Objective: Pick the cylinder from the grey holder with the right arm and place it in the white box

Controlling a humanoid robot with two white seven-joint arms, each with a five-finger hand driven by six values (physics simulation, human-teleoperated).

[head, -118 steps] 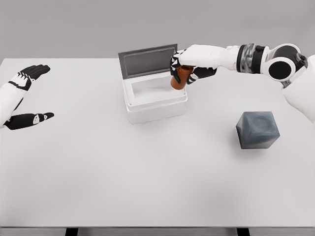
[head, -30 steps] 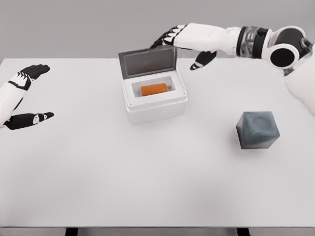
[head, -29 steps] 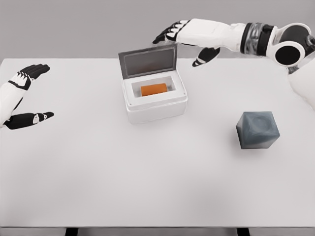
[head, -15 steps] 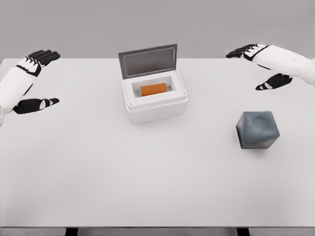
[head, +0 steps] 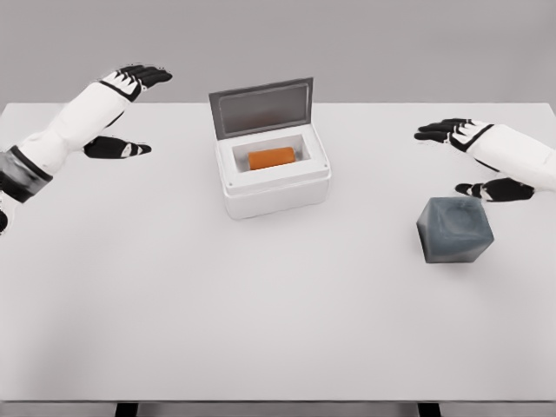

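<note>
An orange cylinder (head: 271,158) lies on its side inside the white box (head: 274,185), whose grey lid (head: 261,107) stands open at the back. The dark grey holder (head: 454,228) sits on the table at the right, with nothing in it. My right hand (head: 467,159) hovers open just above and behind the holder, fingers spread, holding nothing. Over the table's far left, my left hand (head: 128,109) is raised and open, well to the left of the box.
The white table (head: 261,304) stretches wide in front of the box and holder. Its far edge runs just behind the box lid, and a grey wall stands behind it.
The right hand let go of the cylinder in the box, then drew back right and down to the holder. The left arm has reached up and right toward the box.
</note>
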